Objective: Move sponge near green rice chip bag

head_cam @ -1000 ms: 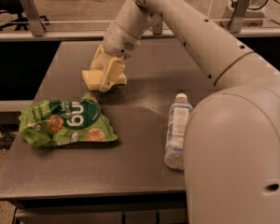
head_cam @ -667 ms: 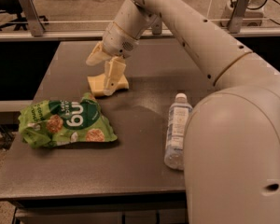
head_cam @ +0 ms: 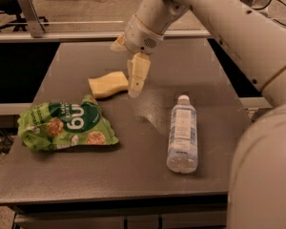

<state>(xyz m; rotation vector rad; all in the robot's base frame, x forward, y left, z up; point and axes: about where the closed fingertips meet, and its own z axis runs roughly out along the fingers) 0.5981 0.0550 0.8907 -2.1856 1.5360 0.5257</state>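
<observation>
Fingers (head_cam: 138,74) of the gripper (head_cam: 124,70) spread wide, holding nothing, over the table (head_cam: 86,175). At left lies the green rice chip bag (head_cam: 66,126); the sponge (head_cam: 108,85) lies flat near it, just beside one fingertip; a water bottle (head_cam: 182,133) lies at right.

One camera, high by the near edge of the table (head_cam: 86,175), looks down across it, gripper (head_cam: 125,70) hovering at upper centre.

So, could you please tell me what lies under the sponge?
Only the table: the sponge lies flat on it, hiding its contact patch. The open gripper hangs close beside it.
</observation>
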